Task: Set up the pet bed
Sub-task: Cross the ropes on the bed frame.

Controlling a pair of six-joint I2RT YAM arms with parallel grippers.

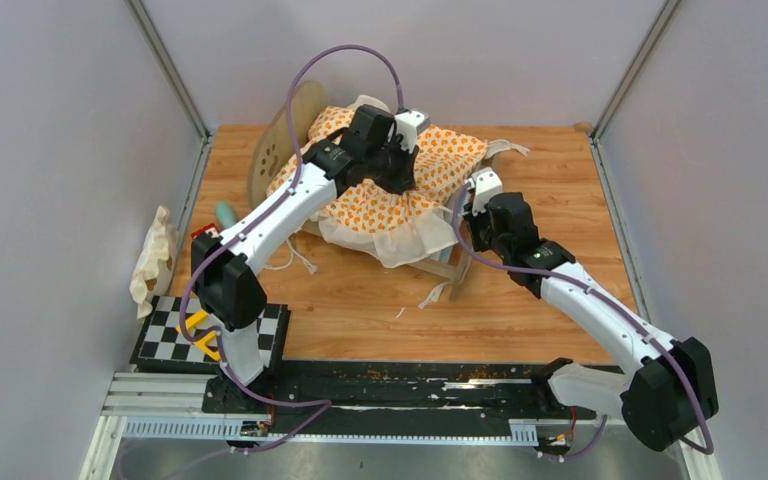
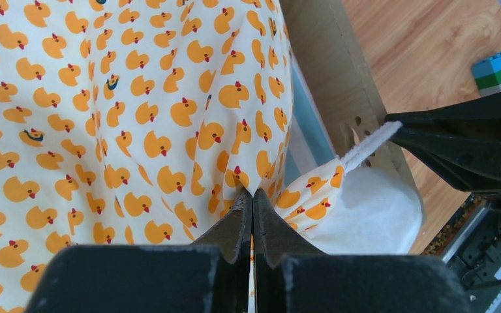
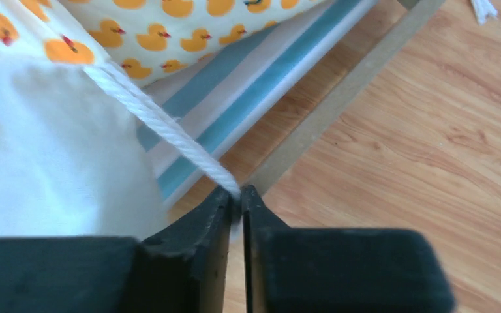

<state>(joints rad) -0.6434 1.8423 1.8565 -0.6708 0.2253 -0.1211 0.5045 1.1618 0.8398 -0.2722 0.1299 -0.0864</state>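
While the right gripper (image 3: 236, 195) pinches the white tie (image 3: 160, 120) taut, the left gripper (image 2: 252, 197) is clamped shut on the cushion (image 2: 104, 130), likely to steady it. Cushion lies askew over the bed (image 1: 278, 150), far-centre on the table (image 1: 360, 310); tie presumably bound for the frame.
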